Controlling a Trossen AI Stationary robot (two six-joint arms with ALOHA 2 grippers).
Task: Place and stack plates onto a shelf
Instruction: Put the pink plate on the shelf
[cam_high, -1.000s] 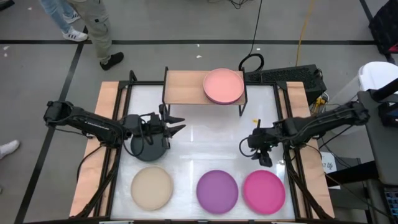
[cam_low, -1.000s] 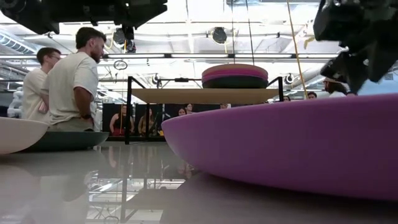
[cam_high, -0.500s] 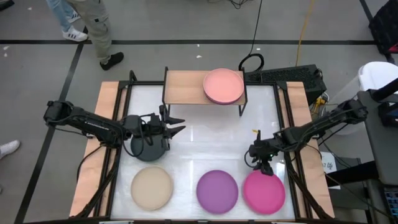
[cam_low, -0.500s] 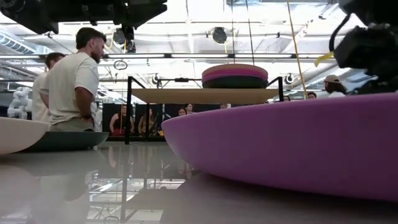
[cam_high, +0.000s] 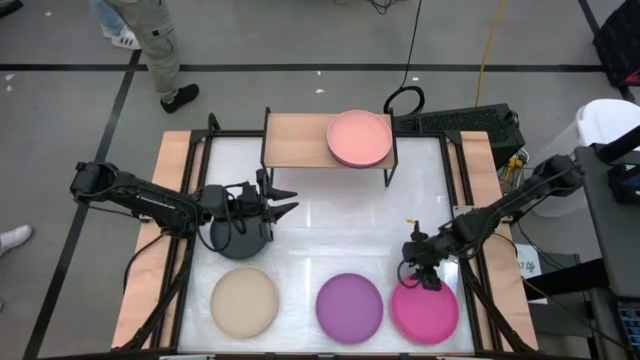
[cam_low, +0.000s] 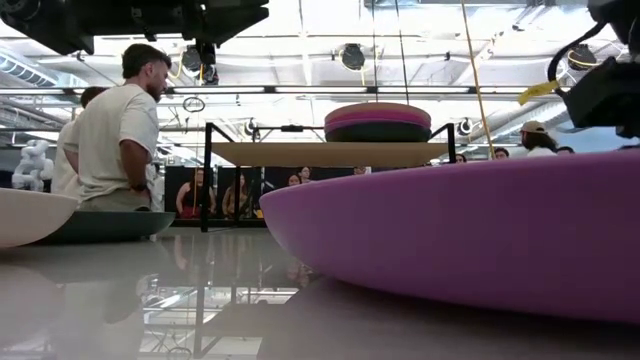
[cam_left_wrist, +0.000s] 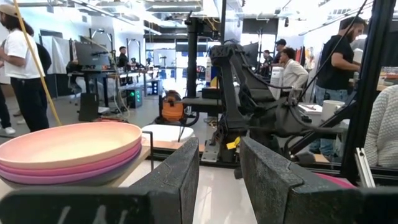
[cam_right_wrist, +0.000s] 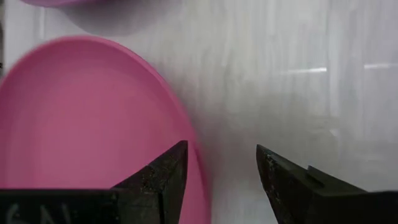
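Note:
My right gripper (cam_high: 428, 283) (cam_right_wrist: 221, 152) is open and points down over the far rim of the magenta plate (cam_high: 425, 310) (cam_right_wrist: 81, 130). One finger is over the plate and the other over the bare table; I see no touch. My left gripper (cam_high: 288, 200) (cam_left_wrist: 219, 146) is open, held level just past the dark grey plate (cam_high: 236, 240). It faces the right arm's side of the table. On the shelf's right half is a stack of plates topped by the salmon pink one (cam_high: 360, 138) (cam_left_wrist: 68, 146). The beige plate (cam_high: 244, 300) and the purple plate (cam_high: 349, 305) (cam_low: 480, 240) lie flat along the near edge.
The shelf's left half (cam_high: 295, 140) shows bare wood. Bare white tabletop (cam_high: 340, 235) lies between the shelf and the near row of plates. People stand in the room beyond the far edge (cam_low: 115, 140). Cables and equipment sit right of the table (cam_high: 470, 120).
My right gripper has moved toward the table's near edge and down. It went from the bare table right of centre to the magenta plate's far rim. No plate has moved.

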